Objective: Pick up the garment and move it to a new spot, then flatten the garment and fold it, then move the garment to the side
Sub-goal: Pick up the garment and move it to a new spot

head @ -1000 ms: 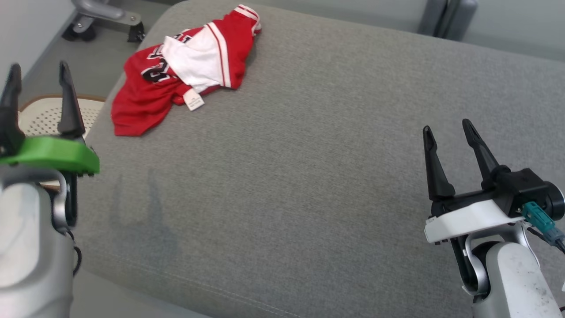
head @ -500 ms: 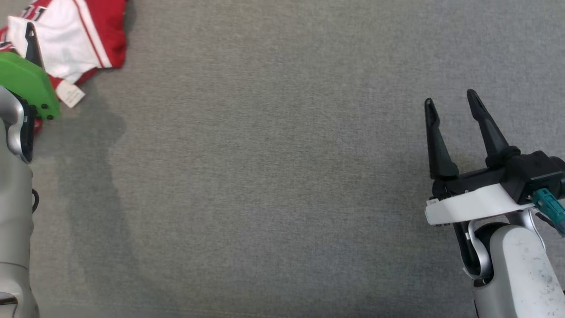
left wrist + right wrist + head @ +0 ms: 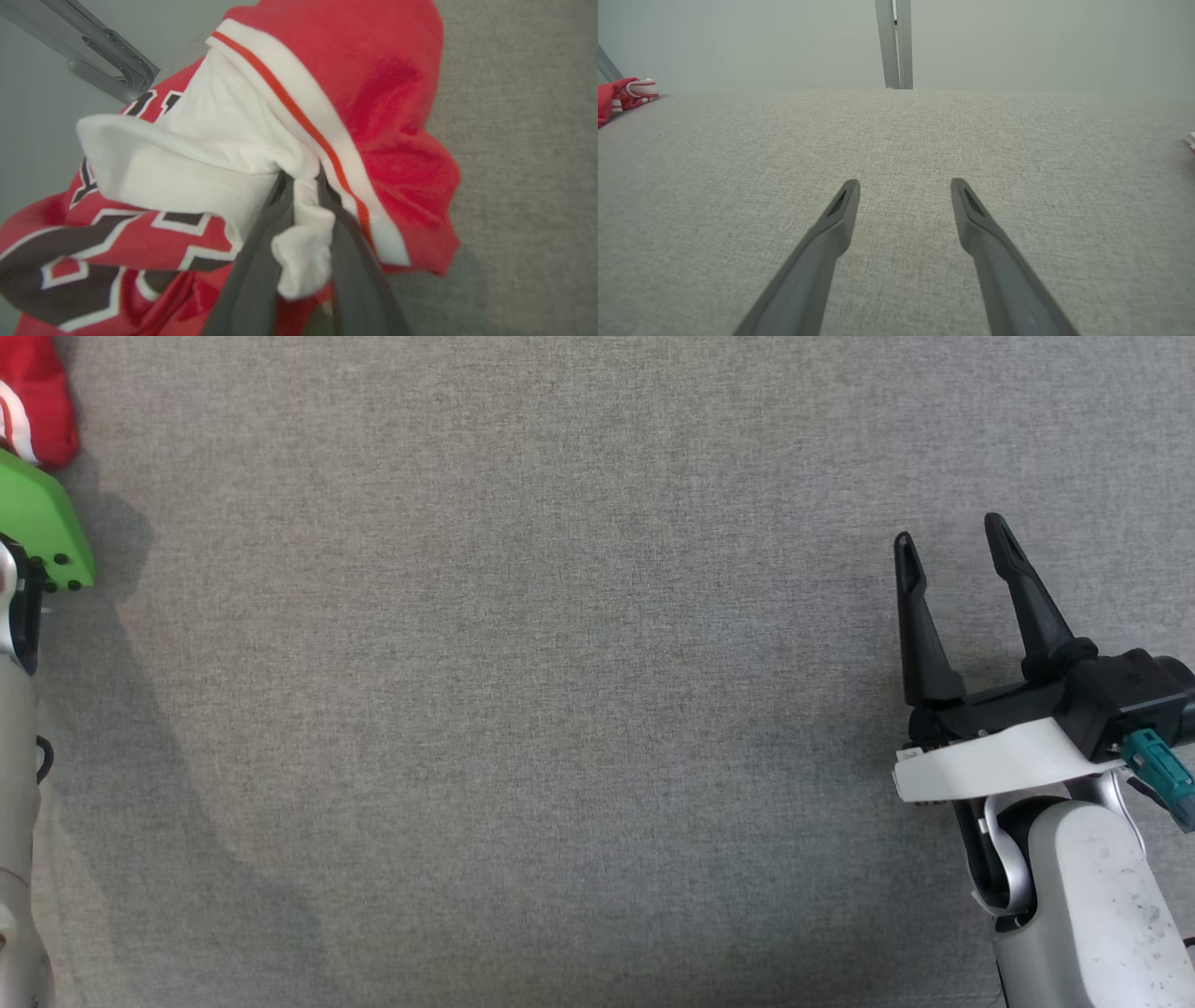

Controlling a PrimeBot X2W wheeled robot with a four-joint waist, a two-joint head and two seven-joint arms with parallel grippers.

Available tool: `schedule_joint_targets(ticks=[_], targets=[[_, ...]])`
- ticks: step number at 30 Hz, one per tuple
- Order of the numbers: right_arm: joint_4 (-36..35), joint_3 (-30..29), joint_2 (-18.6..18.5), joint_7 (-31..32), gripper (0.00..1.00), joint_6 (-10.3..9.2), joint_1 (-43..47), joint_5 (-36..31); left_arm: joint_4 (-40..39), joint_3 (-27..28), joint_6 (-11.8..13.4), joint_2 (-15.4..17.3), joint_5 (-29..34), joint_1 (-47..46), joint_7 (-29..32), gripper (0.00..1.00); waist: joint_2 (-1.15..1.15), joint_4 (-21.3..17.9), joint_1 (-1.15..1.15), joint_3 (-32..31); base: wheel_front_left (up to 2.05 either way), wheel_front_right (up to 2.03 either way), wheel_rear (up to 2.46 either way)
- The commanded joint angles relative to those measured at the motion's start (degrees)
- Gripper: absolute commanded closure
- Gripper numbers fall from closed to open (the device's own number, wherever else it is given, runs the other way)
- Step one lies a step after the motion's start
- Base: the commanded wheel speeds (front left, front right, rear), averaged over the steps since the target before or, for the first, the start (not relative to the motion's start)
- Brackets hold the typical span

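The garment (image 3: 397,140) is a crumpled red jersey with white trim and dark numbers, lying at the far left of the grey cushion. In the left wrist view my left gripper (image 3: 302,175) is shut on a bunched fold of its white fabric, which bulges out between the two fingers. The head view catches a red corner of the garment (image 3: 37,401) at the top left, just above the green mount (image 3: 42,537) of my left wrist. My right gripper (image 3: 948,528) hovers open over bare cushion at the right, nothing between its fingers (image 3: 904,182). Far off at the left lies the garment (image 3: 621,95).
The grey fabric cushion (image 3: 560,709) spreads wide between the two arms. A metal frame (image 3: 107,56) stands beyond the cushion's edge behind the garment, and a grey upright post (image 3: 894,44) rises past the far edge. A bit of red and white cloth shows at the right.
The head camera has dropped closer to the cushion, shifting the whole picture. My left gripper reached the garment and closed on its white fabric. The right gripper stayed open.
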Motion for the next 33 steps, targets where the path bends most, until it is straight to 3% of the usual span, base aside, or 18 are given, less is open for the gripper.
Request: schedule_joint_targets(ticks=[1,14,21,26,33], targets=[[0.29,-0.04,-0.11,-0.49,0.00,-0.06,-0.67,0.07,0.93,-0.35,-0.29,0.14,-0.22,0.01,-0.47,1.00,0.00,0.18,0.00,-1.25,0.00,0.00,0.00],[5.85,-0.16,-0.13,-2.99,0.00,-0.06,2.13,3.04,2.56,-4.49,-1.69,0.44,1.87,-0.66,-6.93,1.00,0.00,-0.88,0.00,-15.64,0.00,0.00,0.00],[8.27,-1.52,-0.13,-4.19,0.00,-0.06,4.87,5.11,-0.44,-9.40,-2.84,-2.30,1.86,-1.82,-8.81,1.00,0.00,-2.59,0.00,-23.18,0.00,0.00,0.00],[9.41,-2.65,-0.13,-4.95,0.00,-0.06,6.85,6.35,-6.89,-17.47,-2.81,-6.46,-2.24,-0.30,-9.00,1.00,0.00,-4.39,0.00,-26.75,0.00,0.00,0.00],[9.92,-3.71,-0.12,-5.57,0.00,-0.06,8.72,7.04,-19.12,-28.66,-2.83,-9.24,-12.04,4.43,-7.81,1.00,0.00,-7.47,0.00,-27.60,0.00,0.00,0.00]])
